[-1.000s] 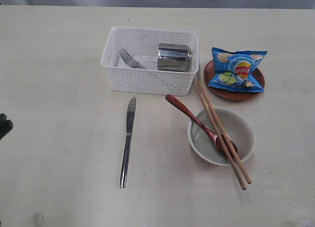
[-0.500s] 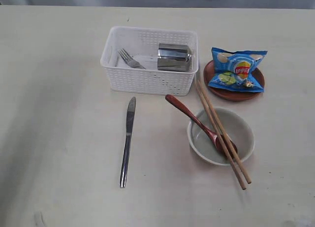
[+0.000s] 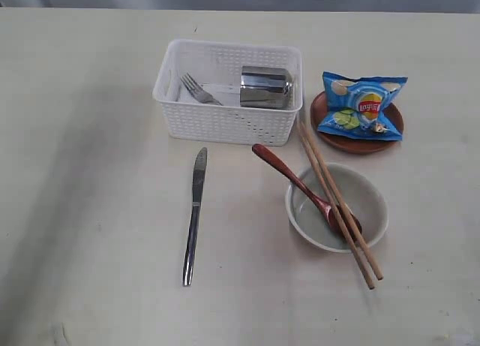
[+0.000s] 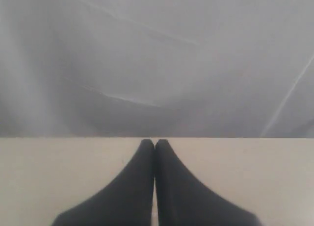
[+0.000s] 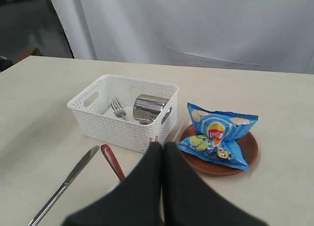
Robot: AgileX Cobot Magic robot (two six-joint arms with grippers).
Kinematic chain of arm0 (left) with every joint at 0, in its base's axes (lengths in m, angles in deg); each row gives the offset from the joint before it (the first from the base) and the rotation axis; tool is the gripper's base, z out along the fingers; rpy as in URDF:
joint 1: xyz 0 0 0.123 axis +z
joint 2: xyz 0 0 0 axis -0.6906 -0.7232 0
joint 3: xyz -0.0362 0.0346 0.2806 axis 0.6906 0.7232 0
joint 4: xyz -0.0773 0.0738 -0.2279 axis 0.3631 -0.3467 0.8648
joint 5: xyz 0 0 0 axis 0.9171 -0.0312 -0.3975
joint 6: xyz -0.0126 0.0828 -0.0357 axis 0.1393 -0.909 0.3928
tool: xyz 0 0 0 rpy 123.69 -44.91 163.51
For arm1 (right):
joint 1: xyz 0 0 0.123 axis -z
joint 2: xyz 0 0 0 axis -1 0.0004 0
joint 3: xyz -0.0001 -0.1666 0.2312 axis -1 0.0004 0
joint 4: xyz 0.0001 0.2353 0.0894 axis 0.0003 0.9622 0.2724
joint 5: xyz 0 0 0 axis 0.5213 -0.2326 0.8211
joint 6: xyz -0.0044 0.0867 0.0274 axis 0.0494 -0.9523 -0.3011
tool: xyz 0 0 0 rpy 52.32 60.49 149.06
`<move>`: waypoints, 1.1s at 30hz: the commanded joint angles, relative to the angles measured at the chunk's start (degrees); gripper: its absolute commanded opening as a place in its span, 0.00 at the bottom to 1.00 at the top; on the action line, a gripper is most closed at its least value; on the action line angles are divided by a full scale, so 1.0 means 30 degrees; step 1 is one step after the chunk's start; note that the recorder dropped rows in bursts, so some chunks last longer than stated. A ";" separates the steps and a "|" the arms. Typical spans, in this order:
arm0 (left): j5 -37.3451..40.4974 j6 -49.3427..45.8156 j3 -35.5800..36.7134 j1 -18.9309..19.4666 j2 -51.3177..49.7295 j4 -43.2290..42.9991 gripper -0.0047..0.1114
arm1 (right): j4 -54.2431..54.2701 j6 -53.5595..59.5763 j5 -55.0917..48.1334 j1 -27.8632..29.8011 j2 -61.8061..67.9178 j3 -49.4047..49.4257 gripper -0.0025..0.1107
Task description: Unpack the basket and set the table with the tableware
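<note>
The white lattice basket (image 3: 227, 91) (image 5: 123, 119) stands at the back of the table and holds a steel fork (image 3: 198, 89) (image 5: 117, 109) and a steel cup (image 3: 265, 87) (image 5: 147, 108) lying on its side. A steel knife (image 3: 194, 214) (image 5: 65, 183) lies in front of it. The reddish-brown spoon (image 3: 303, 190) and two chopsticks (image 3: 336, 204) rest in and across the cream bowl (image 3: 367, 197). No arm shows in the exterior view. My left gripper (image 4: 154, 143) is shut, empty, over bare table. My right gripper (image 5: 163, 145) is shut, empty, held high, well in front of the basket.
A blue Lay's chip bag (image 3: 361, 106) (image 5: 217, 134) lies on the round brown plate (image 3: 323, 106) (image 5: 248, 148) to the right of the basket. Bare tabletop (image 3: 90, 211) spreads to the left and front. A grey cloth backdrop (image 4: 157, 59) hangs behind the table.
A dark gripper tip at the far left edge one second ago has left the exterior view. The tableware has not moved.
</note>
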 commanded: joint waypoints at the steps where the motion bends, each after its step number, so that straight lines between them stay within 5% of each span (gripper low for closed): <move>1: 0.3791 0.3090 -0.2539 -0.0193 -0.1840 -0.6319 0.04 | -0.0005 0.0031 0.0075 -0.0045 0.0018 0.0064 0.02; 6: 1.3177 -0.1524 -0.3390 -0.0193 -0.3157 -0.6338 0.04 | -0.0005 0.0027 -0.0007 -0.0045 0.0018 0.0064 0.02; 8: 1.5426 -0.3322 -0.3438 -0.0193 -0.3704 -0.4263 0.04 | -0.0005 0.0027 -0.0047 -0.0045 0.0018 0.0064 0.02; 10: 1.5012 -0.7952 -0.3819 0.0344 -0.4273 0.2279 0.04 | -0.0005 0.0027 -0.0047 -0.0045 0.0018 0.0064 0.02; 12: 1.4577 -1.6397 -0.4593 0.1088 -0.5406 1.0903 0.04 | -0.0005 0.0027 -0.0047 -0.0045 0.0018 0.0064 0.02; 17: 1.7971 -3.2086 -0.7316 0.3336 -0.8714 3.2125 0.04 | -0.0005 0.0027 -0.0047 -0.0045 0.0018 0.0064 0.02; 22: 1.8692 -3.9567 -0.8669 0.2928 -0.9469 4.3198 0.07 | -0.0005 0.0027 -0.0082 -0.0045 0.0018 0.0064 0.02; 25: 1.8880 -4.3446 -0.8809 0.1631 -0.9502 4.7403 0.23 | -0.0005 0.0027 -0.0082 -0.0045 0.0018 0.0064 0.02; 29: 1.7619 -4.3209 -0.8972 -0.0862 -1.0919 4.7551 0.54 | -0.0005 0.0027 -0.0082 -0.0045 0.0018 0.0064 0.02; 33: 1.9027 -4.2676 -1.1014 -0.2410 -1.4051 4.6355 0.42 | -0.0005 -0.0047 -0.0121 -0.0045 0.0018 0.0064 0.02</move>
